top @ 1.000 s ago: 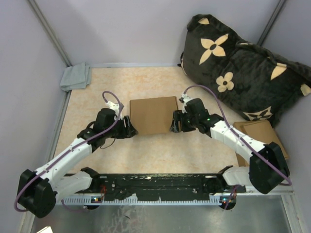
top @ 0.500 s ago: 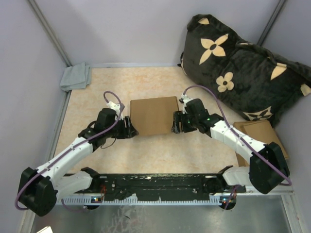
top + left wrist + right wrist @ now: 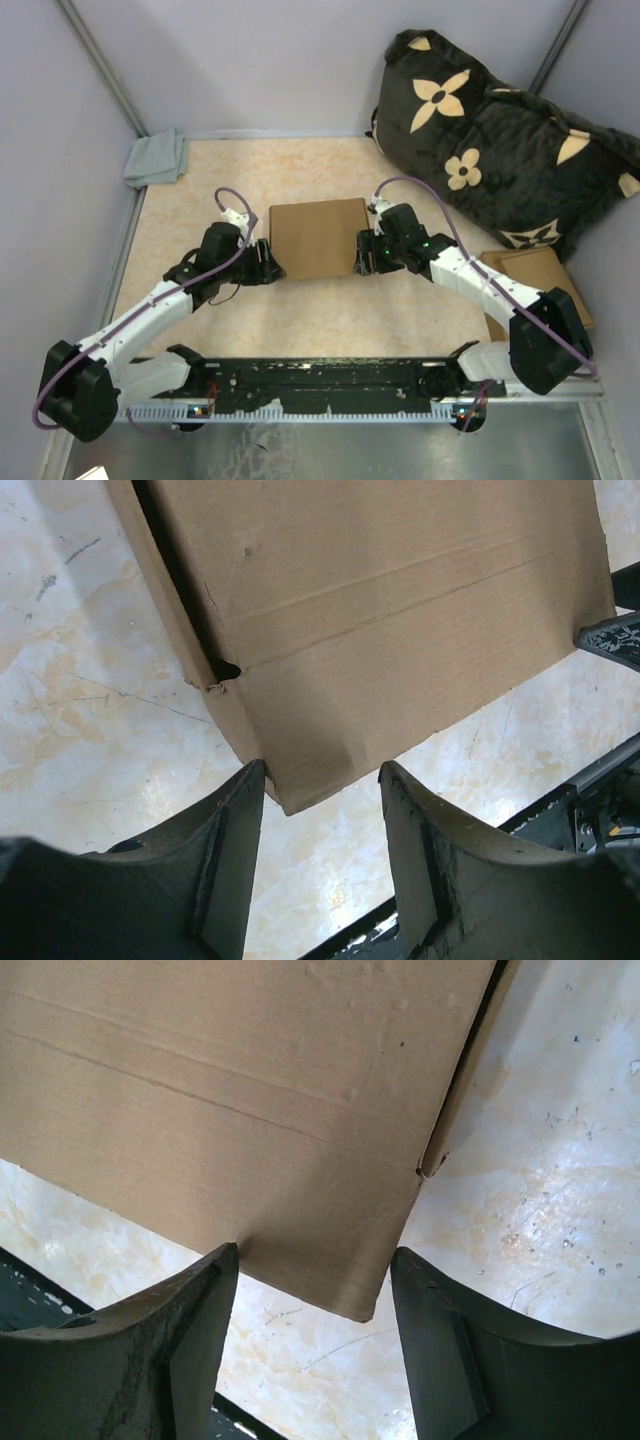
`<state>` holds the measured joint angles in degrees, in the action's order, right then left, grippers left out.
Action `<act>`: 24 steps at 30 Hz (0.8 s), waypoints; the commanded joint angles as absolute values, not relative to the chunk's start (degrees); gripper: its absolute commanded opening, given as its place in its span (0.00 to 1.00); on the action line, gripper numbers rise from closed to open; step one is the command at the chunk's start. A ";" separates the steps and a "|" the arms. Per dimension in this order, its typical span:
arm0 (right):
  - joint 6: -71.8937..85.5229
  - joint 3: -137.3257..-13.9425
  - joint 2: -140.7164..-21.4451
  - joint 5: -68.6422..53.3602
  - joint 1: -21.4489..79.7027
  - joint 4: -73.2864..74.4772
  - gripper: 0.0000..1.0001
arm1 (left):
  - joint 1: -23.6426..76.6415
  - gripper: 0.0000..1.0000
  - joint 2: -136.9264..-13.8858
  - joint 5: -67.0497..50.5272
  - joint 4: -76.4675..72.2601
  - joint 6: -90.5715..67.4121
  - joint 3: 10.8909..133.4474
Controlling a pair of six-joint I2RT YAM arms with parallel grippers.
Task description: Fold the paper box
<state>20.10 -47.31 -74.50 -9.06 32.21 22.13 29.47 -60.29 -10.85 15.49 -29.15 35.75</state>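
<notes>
The paper box (image 3: 318, 237) lies flat and closed in the middle of the table, a plain brown cardboard square. My left gripper (image 3: 268, 262) sits at its near left corner. In the left wrist view that corner of the box (image 3: 380, 610) pokes between the open fingers of the gripper (image 3: 322, 780), and the left fingertip (image 3: 245, 790) touches its edge. My right gripper (image 3: 360, 255) sits at the near right corner. In the right wrist view the box (image 3: 230, 1090) reaches into the open gripper (image 3: 315, 1260), its corner between the fingers.
A dark pillow with tan flowers (image 3: 500, 140) leans at the back right. A pile of brown cardboard pieces (image 3: 535, 275) lies under the right arm. A grey cloth (image 3: 157, 158) sits in the back left corner. Walls close in both sides.
Both grippers have narrowed a little around the box's near corners. The arms and the box have barely shifted.
</notes>
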 commanded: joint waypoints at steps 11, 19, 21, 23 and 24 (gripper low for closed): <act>18.81 -46.40 -75.66 -6.36 32.61 18.83 0.59 | 29.46 0.56 -62.10 -11.30 13.01 -28.79 34.32; 19.14 -45.14 -77.84 -4.86 32.61 16.58 0.53 | 29.44 0.54 -64.16 -10.78 12.75 -28.39 34.13; 19.36 -44.94 -78.65 -4.04 32.61 16.25 0.51 | 29.46 0.53 -64.67 -10.33 12.70 -28.33 33.98; 19.70 -44.67 -79.40 -2.99 32.61 15.89 0.49 | 29.53 0.52 -64.98 -9.38 12.37 -28.44 33.66; 20.04 -44.52 -79.83 -2.41 32.61 15.75 0.49 | 29.45 0.52 -65.22 -9.11 11.88 -28.39 33.39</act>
